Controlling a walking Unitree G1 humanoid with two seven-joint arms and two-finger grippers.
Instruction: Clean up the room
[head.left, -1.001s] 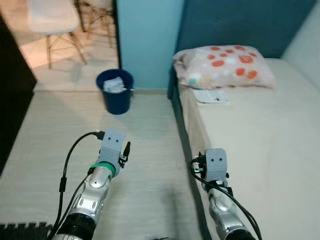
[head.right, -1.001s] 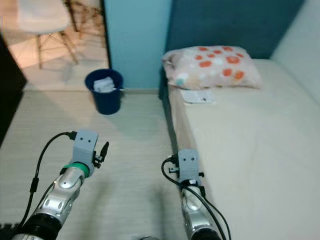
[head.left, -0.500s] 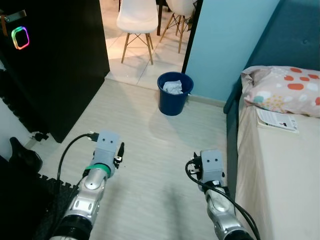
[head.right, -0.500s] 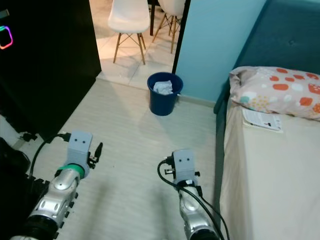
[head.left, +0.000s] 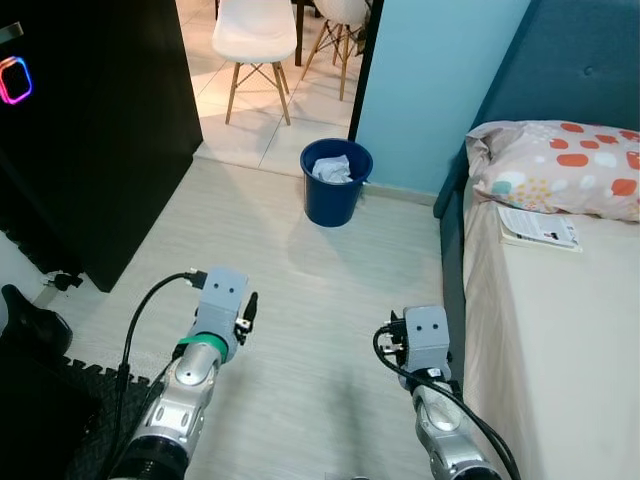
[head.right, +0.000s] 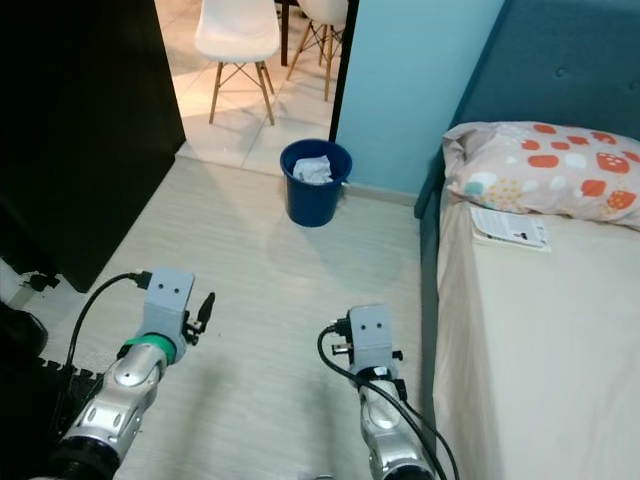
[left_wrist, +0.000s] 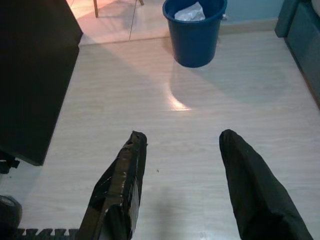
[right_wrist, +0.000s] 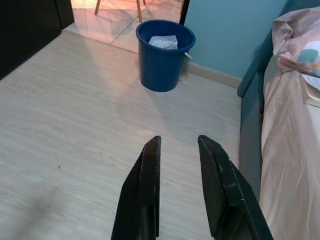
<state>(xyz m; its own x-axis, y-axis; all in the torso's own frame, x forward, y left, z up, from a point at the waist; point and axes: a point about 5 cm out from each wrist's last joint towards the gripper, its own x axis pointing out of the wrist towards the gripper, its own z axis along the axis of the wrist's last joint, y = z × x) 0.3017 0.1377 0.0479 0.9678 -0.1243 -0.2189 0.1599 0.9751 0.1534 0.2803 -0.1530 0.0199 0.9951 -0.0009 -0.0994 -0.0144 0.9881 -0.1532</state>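
- View swung slightly right since half a second ago; camera moved, things didn't.
- Blue bin (head.left: 336, 181), upper centre, holds crumpled paper (head.left: 332, 169).
- Booklet (head.left: 539, 227) lies on bed (head.left: 560, 340), right, beside pillow (head.left: 560, 170).
- Left gripper (left_wrist: 180, 195) spread, empty; right gripper (right_wrist: 178, 187) parted, empty, both low in frame.
- Robot likely scanning for clutter.
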